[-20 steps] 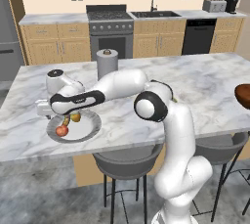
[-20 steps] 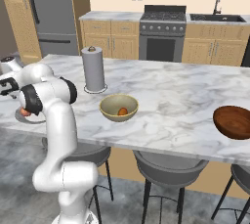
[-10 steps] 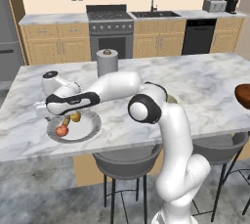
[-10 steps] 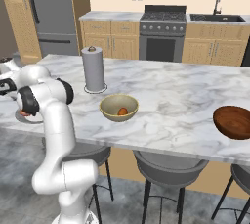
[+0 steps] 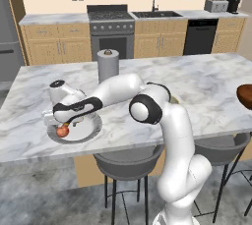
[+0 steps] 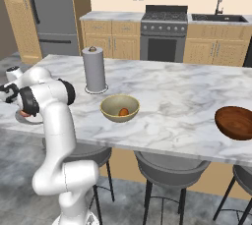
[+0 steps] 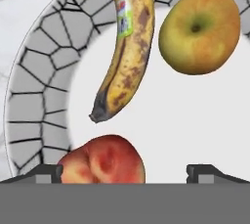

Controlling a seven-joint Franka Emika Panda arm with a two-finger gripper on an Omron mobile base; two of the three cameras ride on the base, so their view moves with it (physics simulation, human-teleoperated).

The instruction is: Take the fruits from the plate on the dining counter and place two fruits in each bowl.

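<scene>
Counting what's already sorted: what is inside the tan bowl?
In the tan bowl, one orange fruit lies low, partly hidden by the near rim. The near rim hides the front of the bottom, so a second fruit cannot be excluded.

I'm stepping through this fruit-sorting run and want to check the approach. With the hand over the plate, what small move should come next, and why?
Probably shift left in the hand view to centre on the red fruit before lowering. The hand view shows the gripper open over the plate, that fruit nearer the left finger than the right, while the banana and yellow-green fruit lie farther off.
</scene>
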